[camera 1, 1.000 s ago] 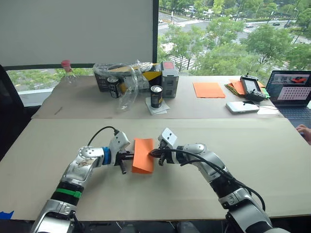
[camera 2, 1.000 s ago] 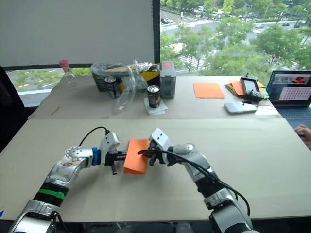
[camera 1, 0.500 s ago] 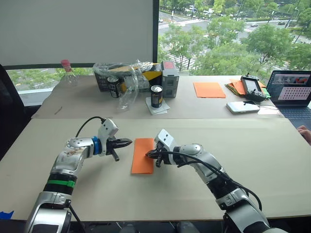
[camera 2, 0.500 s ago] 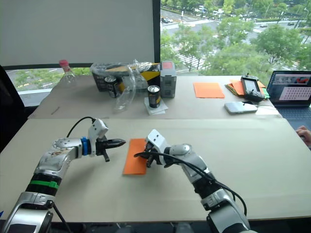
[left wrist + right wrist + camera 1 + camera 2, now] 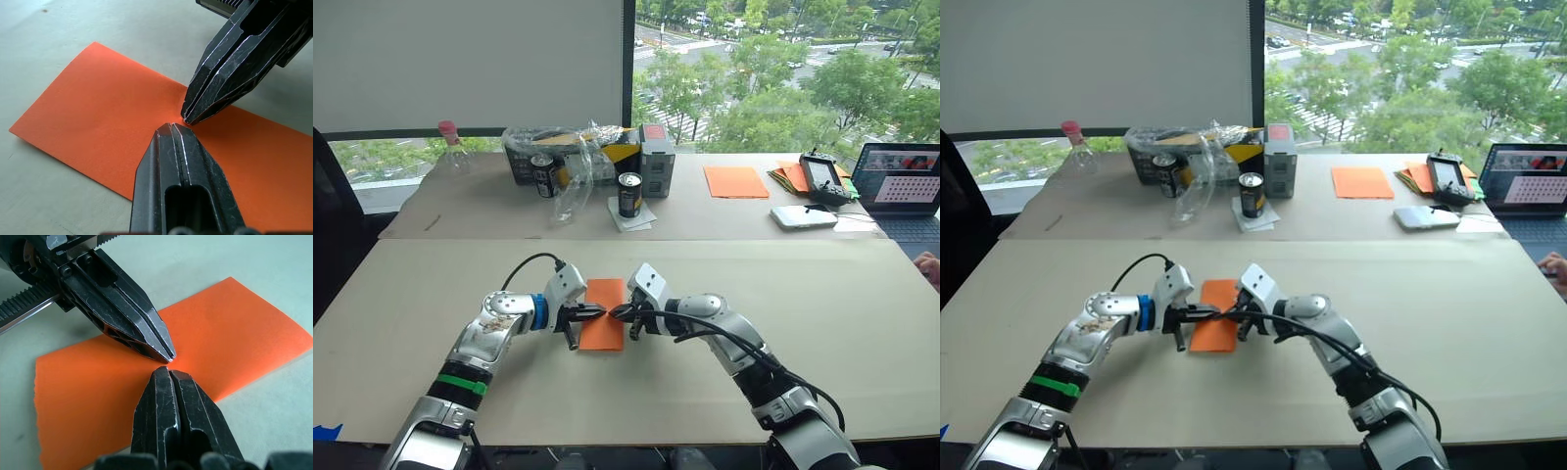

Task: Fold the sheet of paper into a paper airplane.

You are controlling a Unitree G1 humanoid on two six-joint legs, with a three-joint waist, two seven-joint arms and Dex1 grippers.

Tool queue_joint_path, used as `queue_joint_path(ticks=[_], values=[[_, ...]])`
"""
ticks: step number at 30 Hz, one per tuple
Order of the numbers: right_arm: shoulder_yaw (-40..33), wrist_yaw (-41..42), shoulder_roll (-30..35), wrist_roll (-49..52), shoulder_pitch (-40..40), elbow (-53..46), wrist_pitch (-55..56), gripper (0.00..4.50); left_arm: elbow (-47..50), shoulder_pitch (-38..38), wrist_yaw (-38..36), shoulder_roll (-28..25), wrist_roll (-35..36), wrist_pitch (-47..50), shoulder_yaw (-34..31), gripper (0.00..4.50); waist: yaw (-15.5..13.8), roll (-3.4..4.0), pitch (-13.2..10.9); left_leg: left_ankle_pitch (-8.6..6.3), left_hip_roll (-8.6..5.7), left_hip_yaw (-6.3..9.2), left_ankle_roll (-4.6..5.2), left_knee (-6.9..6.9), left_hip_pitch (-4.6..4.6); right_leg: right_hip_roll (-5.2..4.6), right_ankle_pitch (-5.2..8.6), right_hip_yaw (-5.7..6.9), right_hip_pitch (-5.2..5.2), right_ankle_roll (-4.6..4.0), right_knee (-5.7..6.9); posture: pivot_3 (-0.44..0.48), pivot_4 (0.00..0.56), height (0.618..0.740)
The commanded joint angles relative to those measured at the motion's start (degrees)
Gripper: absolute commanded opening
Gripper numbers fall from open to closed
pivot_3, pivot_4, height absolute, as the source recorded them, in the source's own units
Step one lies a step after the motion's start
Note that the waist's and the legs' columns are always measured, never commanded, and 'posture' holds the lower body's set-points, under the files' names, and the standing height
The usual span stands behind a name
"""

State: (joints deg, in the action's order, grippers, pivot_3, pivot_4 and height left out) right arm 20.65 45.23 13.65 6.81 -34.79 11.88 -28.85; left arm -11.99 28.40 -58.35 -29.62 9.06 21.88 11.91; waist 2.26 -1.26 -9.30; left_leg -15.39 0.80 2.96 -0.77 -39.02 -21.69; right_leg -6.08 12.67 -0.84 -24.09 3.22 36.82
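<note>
The sheet of paper (image 5: 602, 335) is a bright-orange rectangle lying flat on the near table, between my two arms. My left gripper (image 5: 598, 311) is shut and reaches in from the left, its tip resting on the middle of the paper. My right gripper (image 5: 616, 313) is shut too and comes from the right, tip down on the same spot. In the left wrist view my left gripper (image 5: 171, 126) and the right gripper (image 5: 186, 119) almost touch point to point on the sheet of paper (image 5: 93, 103). Neither gripper clasps the paper.
On the far table stand a black can (image 5: 627, 194), a second can (image 5: 541, 174), a clear plastic bag (image 5: 570, 157), a grey box (image 5: 654, 160), a bottle (image 5: 448, 145), a smooth orange sheet (image 5: 734, 181), a paper pile (image 5: 789, 176), a laptop (image 5: 901, 177). A person's hand (image 5: 928, 264) shows at the right edge.
My left gripper pulled away to the left half a second ago and has come back onto the paper's middle. The right gripper has stayed on the paper.
</note>
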Motion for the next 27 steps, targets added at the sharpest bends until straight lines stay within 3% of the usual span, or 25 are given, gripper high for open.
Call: queue_joint_path(ticks=[1, 8, 18, 27], values=[[-1.3, -1.9, -0.3, -1.8, -0.2, 5.3, 3.7, 0.03, -0.9, -2.0, -0.2, -0.3, -2.3, 0.5, 2.7, 0.0, 0.0, 0.0, 0.0, 0.0, 0.0, -0.01, 0.0, 0.0, 0.05, 0.0, 0.0, 0.0, 0.04, 0.0, 0.0, 0.0, 0.15, 0.715], [-3.6, -3.3, -1.0, -2.8, -5.3, 15.6, 9.1, 0.03, -0.5, -2.6, -0.1, -0.9, -2.8, 0.1, 2.9, 0.0, 0.0, 0.01, 0.0, 0.0, 0.0, -0.03, 0.0, 0.02, 0.27, 0.0, 0.0, -0.03, 0.2, 0.0, 0.0, 0.0, 0.15, 0.715], [-5.3, -4.1, -4.6, -6.3, -15.9, 40.8, 23.2, 0.03, 0.8, -3.5, 0.1, -1.3, -2.6, 0.7, 2.6, 0.0, 0.2, 0.03, 0.0, 0.0, 0.01, -0.06, 0.0, 0.12, 0.45, 0.01, 0.01, -0.08, 0.3, -0.02, 0.01, 0.0, 0.15, 0.715], [-8.9, -4.6, -4.8, -5.9, -17.6, 42.4, 32.9, 0.03, 1.6, -4.1, 0.6, -1.4, -2.3, 1.2, 2.3, 0.0, 0.2, 0.05, 0.0, 0.0, 0.01, -0.04, 0.0, 0.16, 0.56, 0.01, 0.02, -0.07, 0.45, -0.02, -0.03, 0.0, 0.15, 0.715]])
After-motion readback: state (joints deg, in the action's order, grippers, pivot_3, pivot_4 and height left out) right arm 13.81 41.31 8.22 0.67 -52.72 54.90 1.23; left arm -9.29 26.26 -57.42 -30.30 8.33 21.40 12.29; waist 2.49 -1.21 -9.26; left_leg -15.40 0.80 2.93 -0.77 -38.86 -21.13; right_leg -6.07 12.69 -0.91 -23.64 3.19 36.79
